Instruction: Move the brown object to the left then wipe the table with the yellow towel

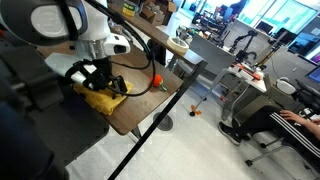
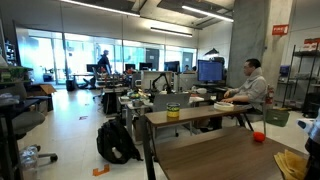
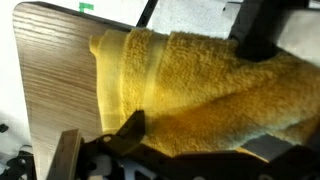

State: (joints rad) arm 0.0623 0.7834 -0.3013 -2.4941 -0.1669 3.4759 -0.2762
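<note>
In an exterior view, my hand (image 1: 97, 76) is at the left, low over the rumpled yellow towel (image 1: 104, 98) on the tabletop (image 1: 135, 110). Its fingers are apart. Farther right, well apart from the towel, sits a small reddish object (image 1: 157, 80).

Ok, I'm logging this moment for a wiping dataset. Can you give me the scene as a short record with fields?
surface: wooden table
towel: yellow towel, bunched up, lying on the table
gripper: gripper down at the towel; it is open
other item: small red object on the table, apart from the towel
surroundings: open office; person seated at a desk in the background
</note>
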